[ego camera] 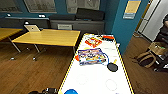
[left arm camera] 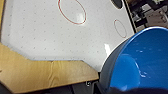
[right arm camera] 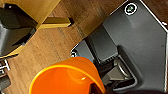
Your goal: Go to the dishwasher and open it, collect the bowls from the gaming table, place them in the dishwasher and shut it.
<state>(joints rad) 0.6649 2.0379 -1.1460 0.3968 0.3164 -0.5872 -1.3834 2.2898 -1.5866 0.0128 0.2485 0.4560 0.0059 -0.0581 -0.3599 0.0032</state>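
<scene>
You are looking down the gaming table: a long glossy white top with a yellow edge, faint circles marked on it and a colourful game box at its middle. A flat black disc lies on the top just beside that game box, and an orange-red box sits beyond the game box, toward the table's far end.

The blue bowl is round, bright blue inside with a greyish outer wall. In your left wrist view it looms at the table's near end, over the wooden edge. The head view shows its rim there too.

The other bowl looks orange-yellow, glossy and smooth-rimmed. In your right wrist view it sits close to the camera, over wooden floor off the table.

Each gripper is holding its bowl.
</scene>
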